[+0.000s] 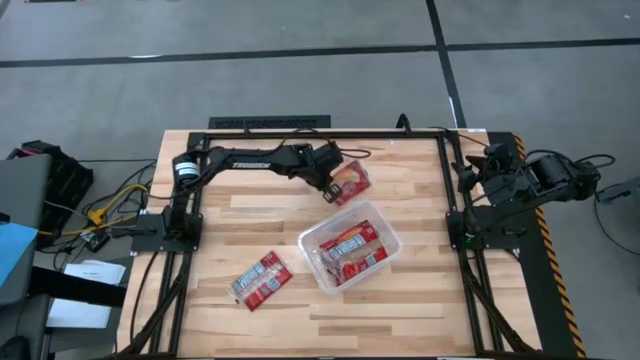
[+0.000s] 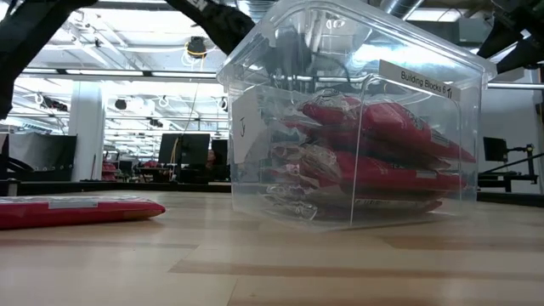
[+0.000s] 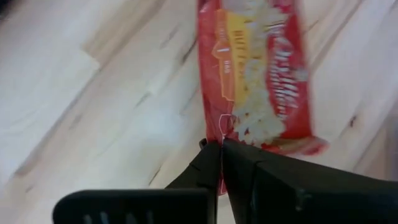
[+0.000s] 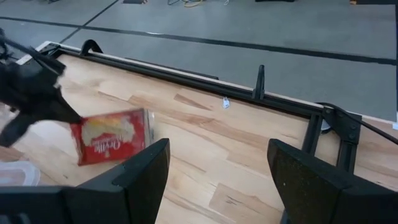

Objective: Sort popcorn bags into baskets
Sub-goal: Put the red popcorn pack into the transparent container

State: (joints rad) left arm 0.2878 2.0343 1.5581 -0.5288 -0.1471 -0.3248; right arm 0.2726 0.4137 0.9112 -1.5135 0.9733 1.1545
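My left gripper [image 1: 331, 187] is above the table's far middle, shut on a red popcorn bag [image 1: 350, 181] that also shows in the right wrist view [image 4: 111, 137]. The clear tub [image 1: 349, 244] stands near the table's middle with several red bags inside it [image 2: 374, 161]. Another red bag [image 1: 261, 280] lies flat on the table to the tub's left and near side, also seen in the low view [image 2: 76, 209]. My right gripper [image 4: 214, 180] is open, parked by the table's right edge. My left gripper pinches the bag's long edge near one corner [image 3: 214, 134] between its two fingers. The bag is lifted clear of the table and sticks out beyond the fingertips, roughly level and slightly tilted [image 4: 112, 138].
A black frame rail [image 1: 320, 133] runs along the table's far edge, with posts at the left and right sides. Bare wood lies between the tub and the near edge [image 1: 400, 310].
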